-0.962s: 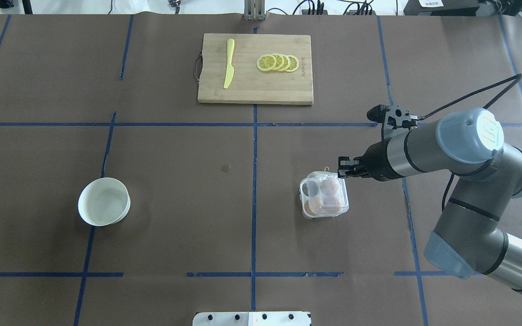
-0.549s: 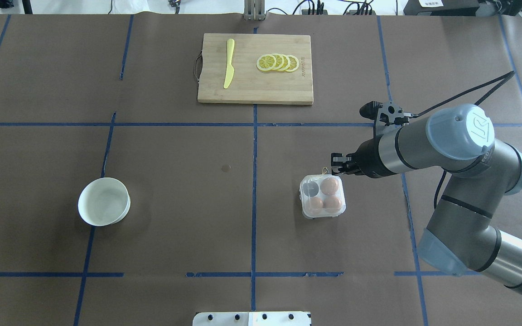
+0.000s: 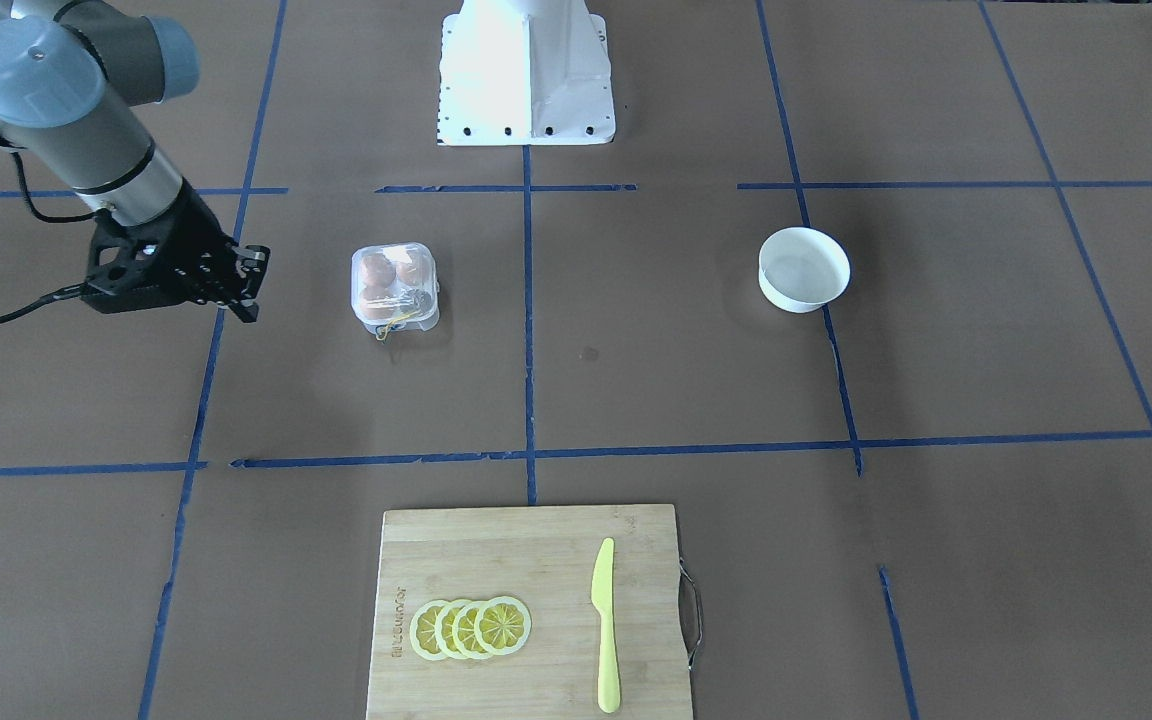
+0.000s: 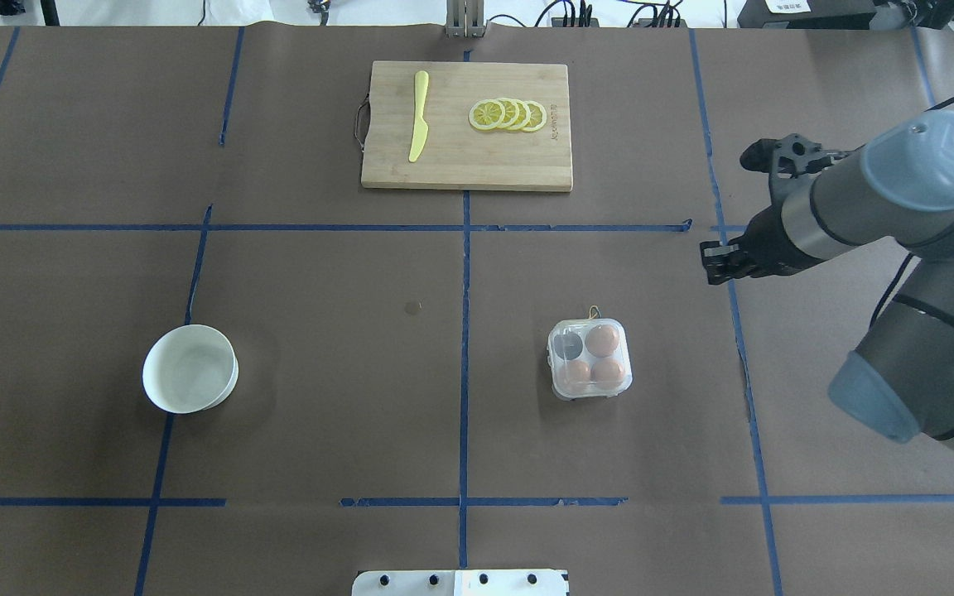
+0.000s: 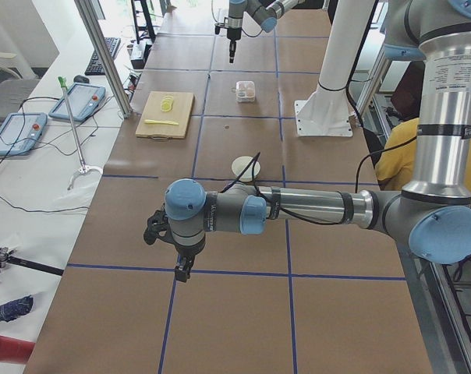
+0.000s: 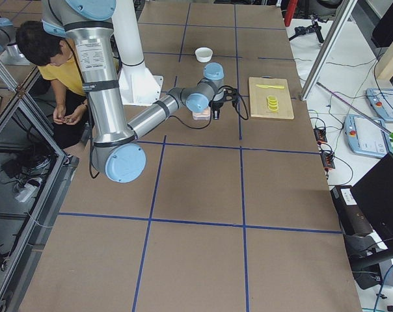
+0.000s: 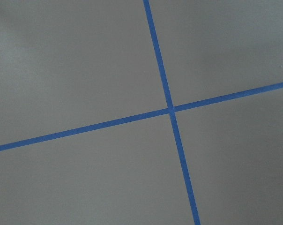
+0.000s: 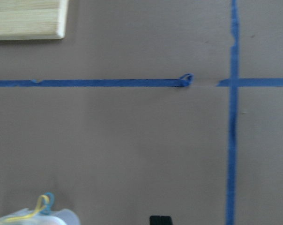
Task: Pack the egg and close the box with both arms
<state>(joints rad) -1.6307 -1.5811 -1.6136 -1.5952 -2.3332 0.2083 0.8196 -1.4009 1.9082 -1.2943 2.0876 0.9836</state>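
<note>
The clear four-cell box [image 4: 590,360] lies on the table right of centre with its lid down and a yellow band [image 4: 591,313] at its far edge. It holds three alike brown eggs [image 4: 602,339]; the fourth cell looks dark. It also shows in the front view [image 3: 394,285] and at the bottom left of the right wrist view [image 8: 38,214]. My right gripper [image 4: 713,263] hangs apart from the box, to its right and farther back, shut and empty; the front view shows it too [image 3: 251,282]. My left gripper [image 5: 182,269] shows only in the left side view, far from the box; it is empty, but I cannot tell whether it is open or shut.
A wooden cutting board [image 4: 466,157] at the far middle carries a yellow knife [image 4: 417,116] and lemon slices [image 4: 508,114]. A white bowl [image 4: 190,368] stands at the left. The white pedestal base [image 3: 526,70] is at the robot's edge. A person in yellow [image 6: 50,58] sits beside the table.
My right gripper has pulled away from the box's far right corner, moving right and toward the far side. The box looked tilted a second ago and now lies flat with its lid down.
</note>
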